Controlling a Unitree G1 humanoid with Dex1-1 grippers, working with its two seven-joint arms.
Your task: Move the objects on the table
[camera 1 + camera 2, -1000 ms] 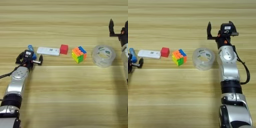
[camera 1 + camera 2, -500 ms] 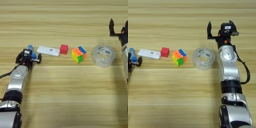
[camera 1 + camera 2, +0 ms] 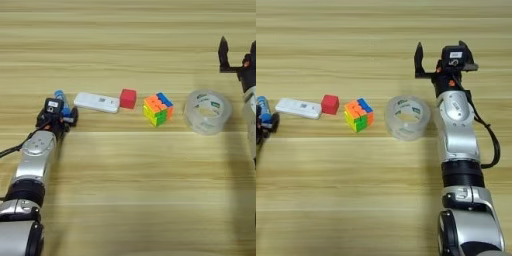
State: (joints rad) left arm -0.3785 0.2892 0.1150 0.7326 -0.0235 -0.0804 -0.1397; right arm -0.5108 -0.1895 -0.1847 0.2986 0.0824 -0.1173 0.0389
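Note:
The objects lie in a row across the table (image 3: 125, 190). At the left end is a small blue tube (image 3: 60, 96), with my left gripper (image 3: 59, 114) right at it and its black body covering the tube's near end. To the right follow a flat white device (image 3: 97, 102), a small red cube (image 3: 128, 98), a multicoloured puzzle cube (image 3: 158, 108) and a clear tape roll (image 3: 407, 117). My right gripper (image 3: 440, 56) stands open just behind and to the right of the tape roll, its fingers (image 3: 418, 60) pointing away from me and holding nothing.
My right forearm (image 3: 458, 130) runs down the right side of the table, next to the tape roll. My left forearm (image 3: 35, 160) comes up along the left edge.

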